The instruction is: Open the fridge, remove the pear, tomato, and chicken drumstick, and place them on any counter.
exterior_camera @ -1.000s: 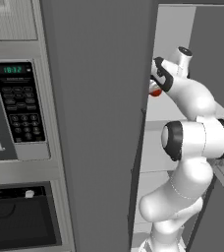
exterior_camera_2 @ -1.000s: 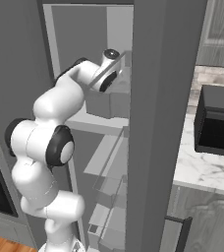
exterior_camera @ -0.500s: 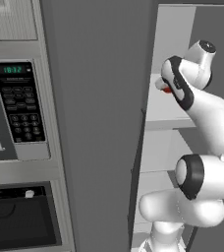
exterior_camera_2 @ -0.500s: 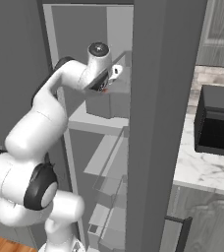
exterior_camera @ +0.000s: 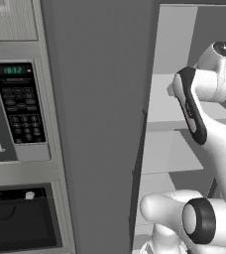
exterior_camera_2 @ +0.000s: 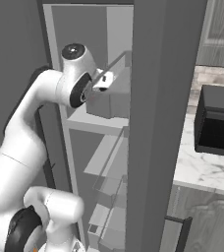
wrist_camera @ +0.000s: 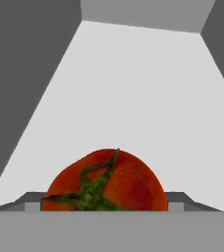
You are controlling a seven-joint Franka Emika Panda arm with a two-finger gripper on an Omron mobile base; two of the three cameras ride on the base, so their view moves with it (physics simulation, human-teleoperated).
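Inside the open fridge [exterior_camera_2: 153, 123], above a white upper shelf [wrist_camera: 133, 98], the tomato [wrist_camera: 106, 182] is held in the gripper — the robot has already grasped it and is carrying it out.

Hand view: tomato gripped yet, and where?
Yes. The tomato sits right at the bottom of the hand view, stem toward the camera, over a white fridge shelf, with the fingers gripping it on both sides.

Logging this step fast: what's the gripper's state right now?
Gripper: closed around the tomato, holding it inside the fridge.
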